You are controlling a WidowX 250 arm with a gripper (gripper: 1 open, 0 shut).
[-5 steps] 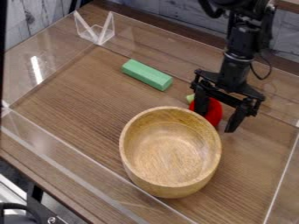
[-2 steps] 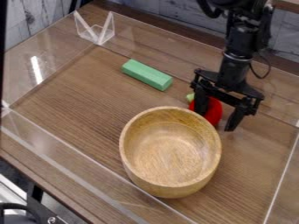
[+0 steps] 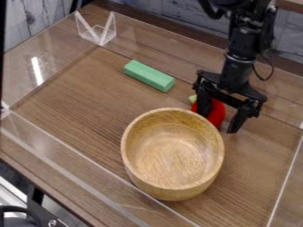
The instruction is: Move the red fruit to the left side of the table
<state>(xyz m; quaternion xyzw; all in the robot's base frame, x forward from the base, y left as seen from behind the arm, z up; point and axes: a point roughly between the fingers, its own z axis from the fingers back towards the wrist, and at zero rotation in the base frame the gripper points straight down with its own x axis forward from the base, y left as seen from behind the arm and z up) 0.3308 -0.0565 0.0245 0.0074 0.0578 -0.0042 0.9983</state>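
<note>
The small red rounded toy fruit [image 3: 217, 110] sits on the brown wood-grain worktop [image 3: 83, 93] near its right side, between the spread black fingers [image 3: 244, 119], which straddle it. Just beside stands a round wooden bowl [image 3: 173, 152]; a flat green rectangular block [image 3: 149, 75] lies farther back.

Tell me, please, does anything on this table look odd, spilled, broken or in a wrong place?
Nothing stands out. The wooden bowl sits upright and empty, and the green block lies flat on the table. The open gripper stands around the red fruit. No spill or damage shows.
</note>
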